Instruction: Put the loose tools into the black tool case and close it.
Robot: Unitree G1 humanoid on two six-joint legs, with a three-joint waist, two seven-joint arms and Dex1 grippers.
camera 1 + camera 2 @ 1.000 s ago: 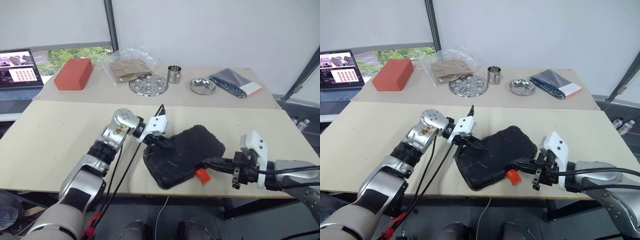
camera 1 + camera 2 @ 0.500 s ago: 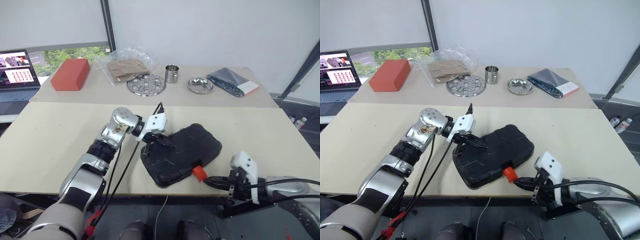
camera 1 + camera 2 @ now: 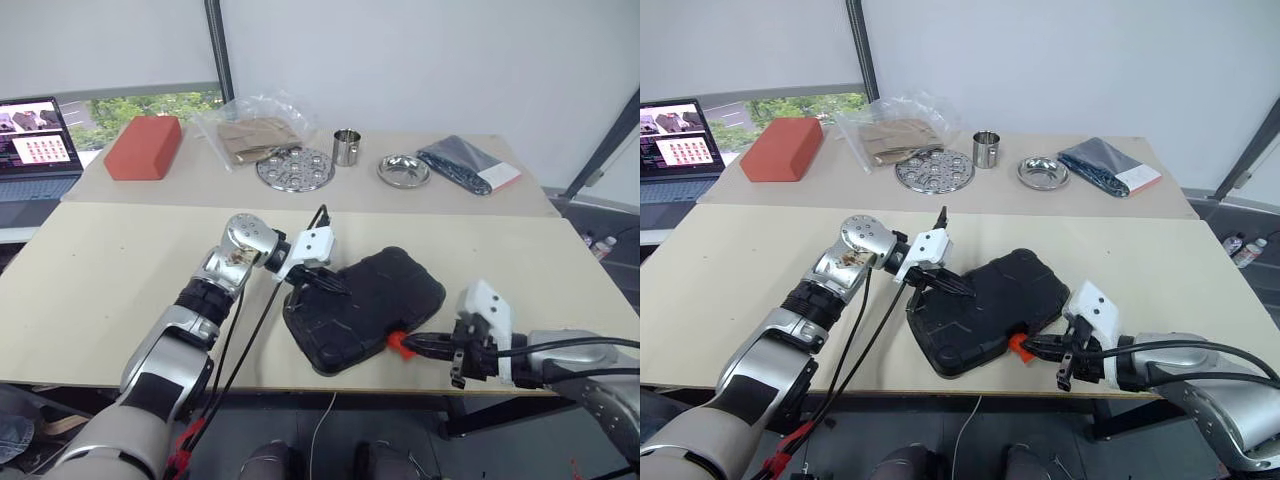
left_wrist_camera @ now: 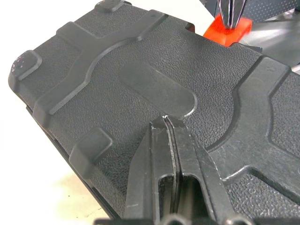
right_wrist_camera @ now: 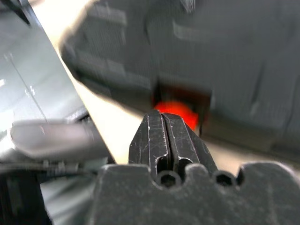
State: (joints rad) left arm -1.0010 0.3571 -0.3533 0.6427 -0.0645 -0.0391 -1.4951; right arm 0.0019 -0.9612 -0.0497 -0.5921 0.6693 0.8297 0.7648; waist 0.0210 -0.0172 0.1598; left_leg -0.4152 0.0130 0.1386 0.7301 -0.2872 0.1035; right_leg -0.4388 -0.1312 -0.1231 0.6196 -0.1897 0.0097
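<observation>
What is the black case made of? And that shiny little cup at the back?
The black tool case looks like moulded plastic: matte and pebbly, with raised ribs. Its orange latch looks like smooth plastic. The cup is probably steel, since it gleams silver like a mirror.

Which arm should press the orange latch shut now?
Right. Its shut pincer is at the front edge, tips right by the orange latch. The left pincer, also shut, rests on the lid of the closed case, likely steadying it.
</observation>
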